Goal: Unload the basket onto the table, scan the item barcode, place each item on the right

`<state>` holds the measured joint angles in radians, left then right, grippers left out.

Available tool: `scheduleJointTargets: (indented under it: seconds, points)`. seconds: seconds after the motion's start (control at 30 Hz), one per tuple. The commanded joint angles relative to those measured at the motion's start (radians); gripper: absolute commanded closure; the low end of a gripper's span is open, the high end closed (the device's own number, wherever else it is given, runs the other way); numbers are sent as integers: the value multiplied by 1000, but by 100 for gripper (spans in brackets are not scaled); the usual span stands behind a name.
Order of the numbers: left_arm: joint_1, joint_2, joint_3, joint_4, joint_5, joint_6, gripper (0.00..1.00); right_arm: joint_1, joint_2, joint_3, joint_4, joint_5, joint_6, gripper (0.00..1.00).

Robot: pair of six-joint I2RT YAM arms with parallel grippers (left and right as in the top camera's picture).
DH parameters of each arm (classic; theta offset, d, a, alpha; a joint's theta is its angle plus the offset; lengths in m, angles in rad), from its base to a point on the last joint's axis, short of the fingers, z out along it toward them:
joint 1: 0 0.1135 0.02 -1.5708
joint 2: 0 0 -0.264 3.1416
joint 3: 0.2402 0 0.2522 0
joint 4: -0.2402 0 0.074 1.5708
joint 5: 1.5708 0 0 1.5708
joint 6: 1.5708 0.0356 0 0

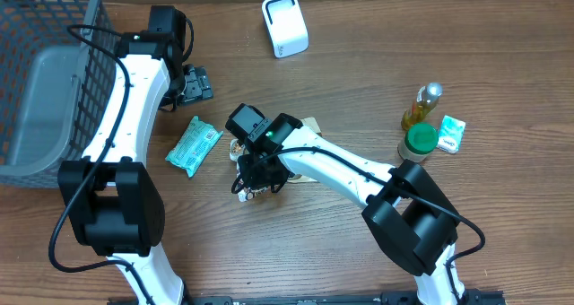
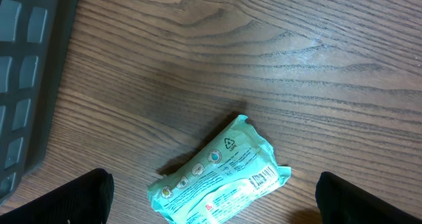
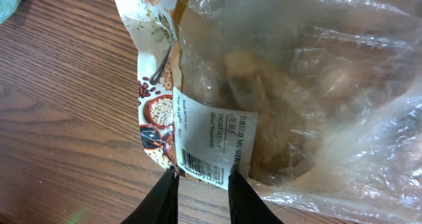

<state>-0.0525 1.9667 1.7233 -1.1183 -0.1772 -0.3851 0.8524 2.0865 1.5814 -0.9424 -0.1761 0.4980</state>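
Overhead: we see a brown wood-grain table (image 1: 377,63), boxy white scanner (image 1: 285,25) at 12 o'clock | left wrist: left gripper (image 2: 221,199) wide above a crinkly green packet (image 2: 217,178) | right wrist: right gripper (image 3: 203,194) narrow, astride the label edge of a clear plastic bag (image 3: 297,85) at 6 o'clock; whether it grips we cannot tell

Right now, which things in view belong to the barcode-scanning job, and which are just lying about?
Job:
mushroom bag
white scanner

Lying about:
green packet
grey basket
yellow bottle
green-lidded jar
small green pack
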Motion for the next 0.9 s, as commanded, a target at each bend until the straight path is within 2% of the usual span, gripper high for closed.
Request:
scheduleJointTargets:
  seconds: [0.0, 0.87]
  points:
    - [-2, 8, 19, 0, -13, 15, 0, 5, -3, -5, 7, 2, 2, 77]
    - [-2, 8, 19, 0, -13, 15, 0, 5, -3, -5, 46, 97, 2, 77]
